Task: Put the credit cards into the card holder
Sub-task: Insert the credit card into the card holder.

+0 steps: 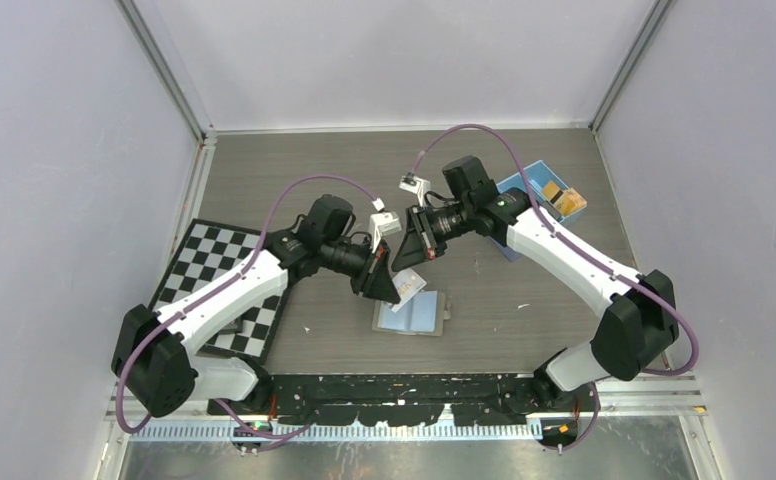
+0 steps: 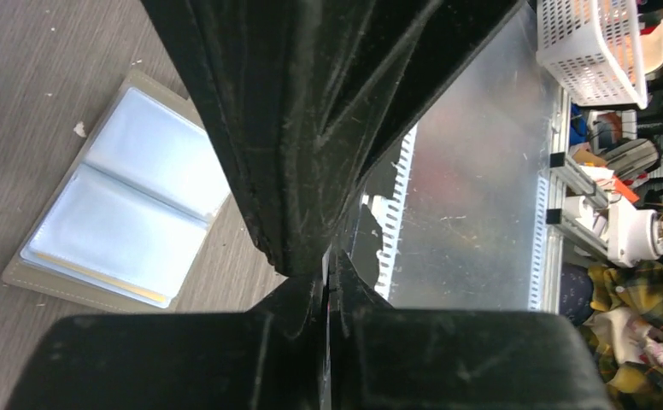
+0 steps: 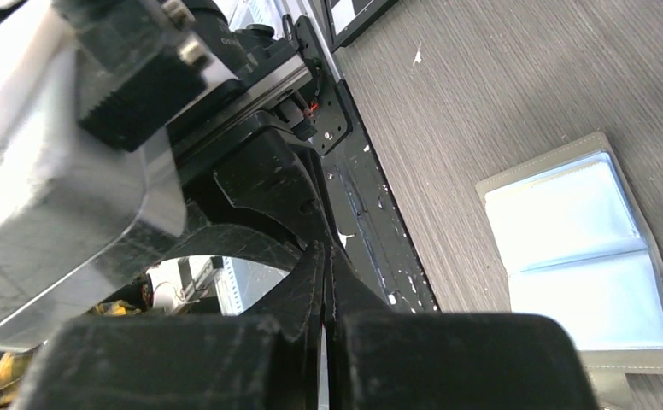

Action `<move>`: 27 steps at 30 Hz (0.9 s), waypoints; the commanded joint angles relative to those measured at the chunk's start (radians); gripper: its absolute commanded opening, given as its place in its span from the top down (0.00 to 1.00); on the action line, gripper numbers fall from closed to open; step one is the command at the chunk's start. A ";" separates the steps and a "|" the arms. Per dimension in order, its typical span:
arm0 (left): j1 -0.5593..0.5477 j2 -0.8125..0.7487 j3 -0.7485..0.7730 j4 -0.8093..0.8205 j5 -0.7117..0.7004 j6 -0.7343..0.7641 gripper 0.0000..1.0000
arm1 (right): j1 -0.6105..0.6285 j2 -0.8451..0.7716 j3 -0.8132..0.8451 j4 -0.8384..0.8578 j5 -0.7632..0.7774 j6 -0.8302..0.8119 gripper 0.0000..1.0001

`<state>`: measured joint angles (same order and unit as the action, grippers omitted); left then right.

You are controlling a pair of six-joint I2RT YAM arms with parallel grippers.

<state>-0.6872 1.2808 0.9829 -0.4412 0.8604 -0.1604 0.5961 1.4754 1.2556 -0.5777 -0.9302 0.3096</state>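
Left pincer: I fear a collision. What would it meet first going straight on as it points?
The black two-finger right pincer directly ahead, apparently tip to tip with the left pincer.

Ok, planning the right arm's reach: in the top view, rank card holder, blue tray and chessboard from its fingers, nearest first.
1. card holder, mid-table, beside the right fingers.
2. blue tray, to the right.
3. chessboard, far left.
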 commanded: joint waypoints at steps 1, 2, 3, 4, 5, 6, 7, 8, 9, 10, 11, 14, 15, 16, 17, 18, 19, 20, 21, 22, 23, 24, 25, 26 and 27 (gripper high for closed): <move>-0.002 -0.008 -0.001 0.065 0.070 -0.032 1.00 | -0.003 -0.023 0.055 -0.039 0.069 -0.024 0.85; -0.002 -0.011 -0.002 0.072 0.071 -0.041 1.00 | -0.004 -0.034 0.056 -0.038 0.095 -0.019 0.74; -0.002 -0.014 -0.006 0.081 0.068 -0.051 1.00 | -0.007 -0.051 0.054 -0.034 0.121 -0.010 0.65; -0.002 -0.018 -0.008 0.092 0.055 -0.064 1.00 | -0.013 -0.074 0.044 -0.014 0.150 0.004 0.55; -0.002 -0.023 -0.015 0.106 0.035 -0.082 1.00 | -0.022 -0.098 0.028 0.013 0.171 0.026 0.44; -0.002 -0.029 -0.025 0.130 0.011 -0.110 1.00 | -0.034 -0.131 0.009 0.046 0.187 0.050 0.40; -0.002 -0.036 -0.038 0.160 -0.016 -0.144 1.00 | -0.048 -0.164 -0.025 0.085 0.205 0.094 0.36; -0.003 -0.043 -0.058 0.197 -0.046 -0.180 1.00 | -0.058 -0.197 -0.051 0.123 0.229 0.128 0.34; -0.002 -0.053 -0.089 0.262 -0.078 -0.225 1.00 | -0.064 -0.242 -0.078 0.154 0.267 0.158 0.33; -0.002 -0.066 -0.116 0.297 -0.111 -0.271 1.00 | -0.067 -0.272 -0.105 0.182 0.306 0.185 0.32; -0.002 -0.081 -0.147 0.379 -0.151 -0.336 1.00 | -0.067 -0.299 -0.136 0.208 0.344 0.217 0.31; -0.002 -0.120 -0.245 0.602 -0.237 -0.487 1.00 | -0.068 -0.370 -0.240 0.324 0.406 0.326 0.30; -0.002 -0.131 -0.277 0.682 -0.259 -0.538 1.00 | -0.068 -0.392 -0.282 0.392 0.412 0.381 0.30; -0.002 -0.139 -0.312 0.759 -0.283 -0.585 1.00 | -0.067 -0.413 -0.320 0.442 0.412 0.424 0.30; -0.002 -0.144 -0.344 0.830 -0.307 -0.630 1.00 | -0.066 -0.430 -0.369 0.497 0.415 0.467 0.30; -0.002 -0.148 -0.380 0.913 -0.328 -0.664 1.00 | -0.066 -0.449 -0.407 0.553 0.415 0.513 0.30; -0.002 -0.148 -0.400 0.956 -0.351 -0.702 1.00 | -0.065 -0.458 -0.441 0.613 0.410 0.555 0.30; -0.002 -0.148 -0.417 0.988 -0.361 -0.721 1.00 | -0.064 -0.465 -0.469 0.656 0.407 0.586 0.30; -0.002 -0.146 -0.428 1.010 -0.367 -0.735 1.00 | -0.062 -0.468 -0.494 0.694 0.407 0.618 0.30; -0.002 -0.145 -0.436 1.025 -0.369 -0.744 1.00 | -0.060 -0.468 -0.517 0.733 0.407 0.644 0.31; -0.003 -0.145 -0.438 1.031 -0.366 -0.749 1.00 | -0.059 -0.468 -0.535 0.760 0.406 0.664 0.32; -0.002 -0.146 -0.439 1.032 -0.364 -0.750 1.00 | -0.056 -0.462 -0.545 0.779 0.406 0.679 0.34; -0.002 -0.148 -0.439 1.033 -0.362 -0.751 1.00 | -0.053 -0.457 -0.554 0.787 0.408 0.687 0.35; -0.002 -0.150 -0.440 1.033 -0.361 -0.751 1.00 | -0.049 -0.450 -0.560 0.798 0.411 0.696 0.36; -0.002 -0.151 -0.438 1.033 -0.359 -0.750 1.00 | -0.046 -0.441 -0.566 0.810 0.413 0.706 0.38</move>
<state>-0.6872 1.1580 0.5392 0.4370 0.5262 -0.8577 0.5339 1.0290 0.6968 0.0357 -0.5346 0.9066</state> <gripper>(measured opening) 0.010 0.644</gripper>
